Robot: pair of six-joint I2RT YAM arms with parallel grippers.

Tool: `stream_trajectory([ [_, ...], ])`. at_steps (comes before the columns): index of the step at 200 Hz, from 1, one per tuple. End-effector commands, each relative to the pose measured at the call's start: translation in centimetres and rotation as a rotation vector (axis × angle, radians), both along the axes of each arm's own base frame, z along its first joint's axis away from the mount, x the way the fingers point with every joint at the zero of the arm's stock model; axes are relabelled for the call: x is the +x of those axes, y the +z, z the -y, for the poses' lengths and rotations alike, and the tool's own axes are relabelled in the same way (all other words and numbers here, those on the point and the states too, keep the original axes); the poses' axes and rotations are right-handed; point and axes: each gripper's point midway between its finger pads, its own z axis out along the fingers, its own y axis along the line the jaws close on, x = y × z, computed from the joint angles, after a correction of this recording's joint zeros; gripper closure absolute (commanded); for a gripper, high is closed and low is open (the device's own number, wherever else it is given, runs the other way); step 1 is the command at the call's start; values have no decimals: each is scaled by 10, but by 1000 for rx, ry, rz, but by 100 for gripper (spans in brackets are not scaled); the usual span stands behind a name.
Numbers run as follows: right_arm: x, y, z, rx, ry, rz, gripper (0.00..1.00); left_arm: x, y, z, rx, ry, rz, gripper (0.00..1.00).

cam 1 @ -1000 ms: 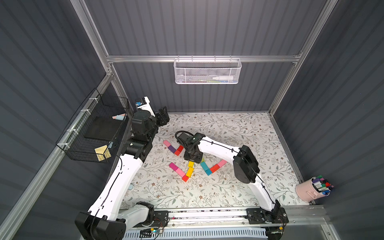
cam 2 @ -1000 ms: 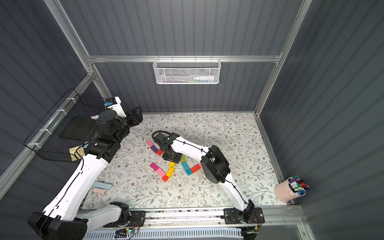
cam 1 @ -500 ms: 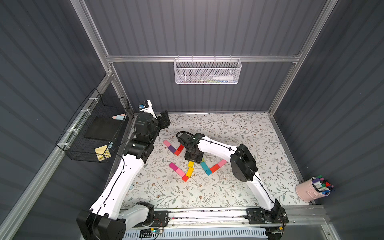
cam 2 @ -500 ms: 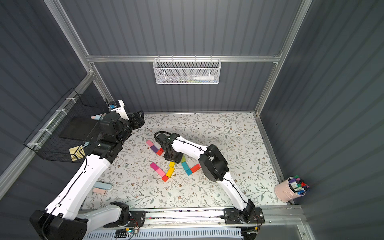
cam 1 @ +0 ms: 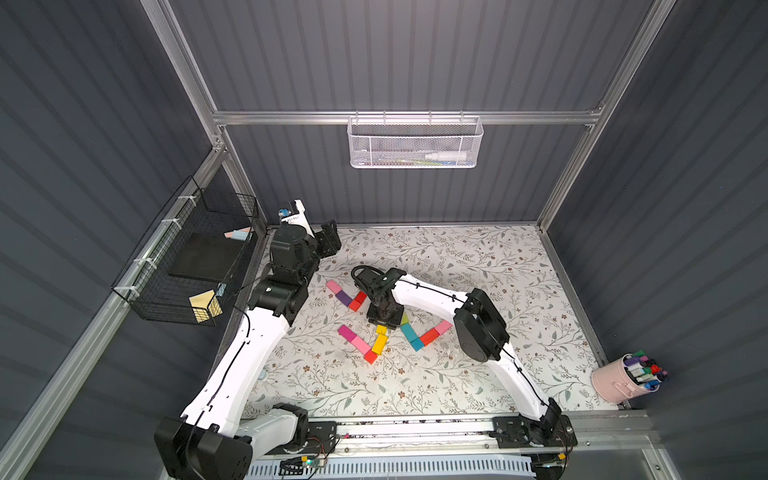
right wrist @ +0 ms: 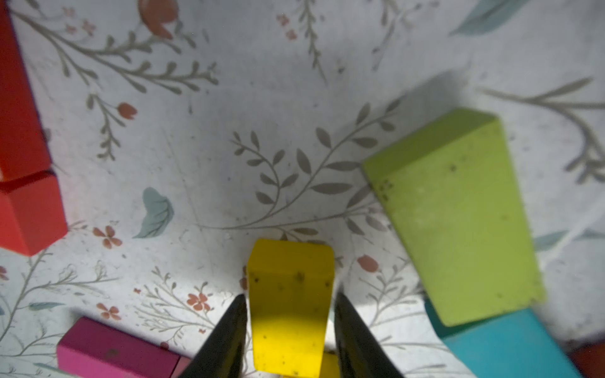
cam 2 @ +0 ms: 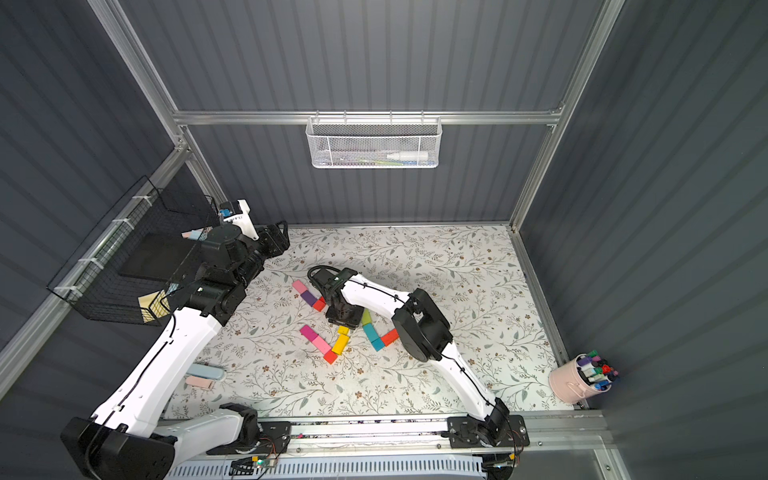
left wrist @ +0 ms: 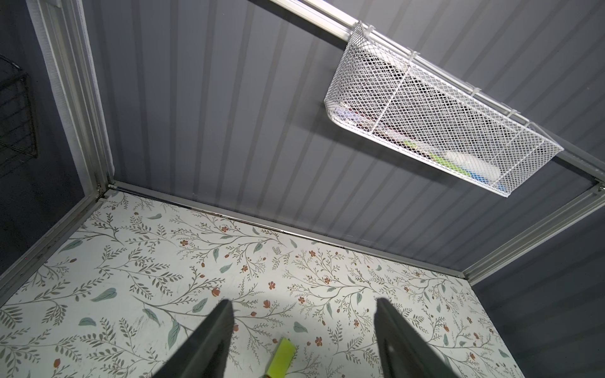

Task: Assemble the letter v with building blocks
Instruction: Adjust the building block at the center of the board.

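1. The right gripper (right wrist: 290, 295) straddles the yellow block (right wrist: 289, 304), which lies on the mat just beside the lime block (right wrist: 455, 216). Its fingers sit against both long sides or a hair off them, so I cannot tell whether it is clamped.
2. The left gripper (left wrist: 303, 302) hangs wide apart and empty, well away from the lime block.
3. The yellow block looks small, rigid, light and matte. A pinch across its long sides at mid-length should hold, though it may twist or nudge its neighbours.
4. Its near end is cut off in the wrist view. In both top views the gripper body hides the contact.
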Motion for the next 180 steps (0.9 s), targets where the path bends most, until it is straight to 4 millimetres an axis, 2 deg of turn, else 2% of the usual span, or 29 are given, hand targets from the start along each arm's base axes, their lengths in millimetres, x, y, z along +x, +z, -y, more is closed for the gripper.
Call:
stream_trajectory([
  [1, -4, -8, 9, -23, -31, -32, 59, 1, -1, -2, 17, 6, 10, 30],
  [50, -6, -10, 16, -24, -45, -39, 67, 3, -4, -1, 19, 4, 3, 30],
  [110, -10, -11, 26, -36, -63, -40, 67, 3, -7, -1, 20, 0, -1, 30],
  [180, -14, -11, 29, -40, -61, -49, 68, 5, -12, 1, 23, -6, -8, 30],
])
